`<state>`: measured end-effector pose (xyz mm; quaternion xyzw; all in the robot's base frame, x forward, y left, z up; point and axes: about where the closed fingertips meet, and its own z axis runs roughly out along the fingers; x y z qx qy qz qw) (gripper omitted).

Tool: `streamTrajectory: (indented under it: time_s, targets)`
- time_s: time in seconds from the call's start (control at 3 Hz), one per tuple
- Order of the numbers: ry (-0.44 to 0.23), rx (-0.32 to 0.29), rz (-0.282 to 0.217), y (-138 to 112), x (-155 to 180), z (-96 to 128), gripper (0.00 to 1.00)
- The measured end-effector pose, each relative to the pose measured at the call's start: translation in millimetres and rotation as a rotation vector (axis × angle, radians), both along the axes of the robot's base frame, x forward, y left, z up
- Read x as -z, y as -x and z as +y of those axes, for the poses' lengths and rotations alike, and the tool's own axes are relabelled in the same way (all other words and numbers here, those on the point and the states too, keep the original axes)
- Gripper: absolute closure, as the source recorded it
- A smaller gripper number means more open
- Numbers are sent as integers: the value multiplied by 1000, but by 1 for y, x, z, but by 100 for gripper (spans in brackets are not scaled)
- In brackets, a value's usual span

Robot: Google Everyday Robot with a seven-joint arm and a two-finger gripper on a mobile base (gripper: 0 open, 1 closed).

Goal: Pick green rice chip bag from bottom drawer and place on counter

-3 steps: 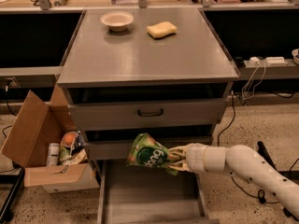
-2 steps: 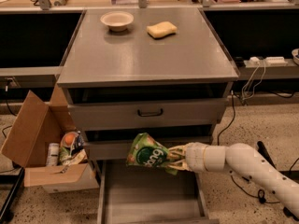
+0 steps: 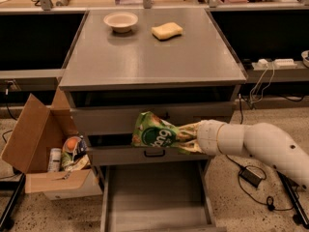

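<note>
Rising since prev. frame: crinkly light-green rice chip bag, white gripper clamping it, hanging above open gray metal bottom drawer. Lifting underway; nxt needs clearing flat gray counter edge.

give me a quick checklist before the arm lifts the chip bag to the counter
1. Grip: gripper shut on the chip bag: ok.
2. Bag out of the bottom drawer, hanging before the drawer fronts: ok.
3. Front of the counter bare for landing: ok.
4. Bowl and sponge at the counter's back, out of the way: ok.
5. Bag's clearance from the counter's front edge above: cannot tell.
</note>
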<state>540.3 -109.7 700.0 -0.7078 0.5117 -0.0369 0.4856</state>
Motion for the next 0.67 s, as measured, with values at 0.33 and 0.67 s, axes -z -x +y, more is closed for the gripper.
streamTrajectory:
  time_s: [0.33,0.67]
  targets:
    - [0,0,0,0,0,0,100]
    - [32,3,-22,-8,-15,-1,100]
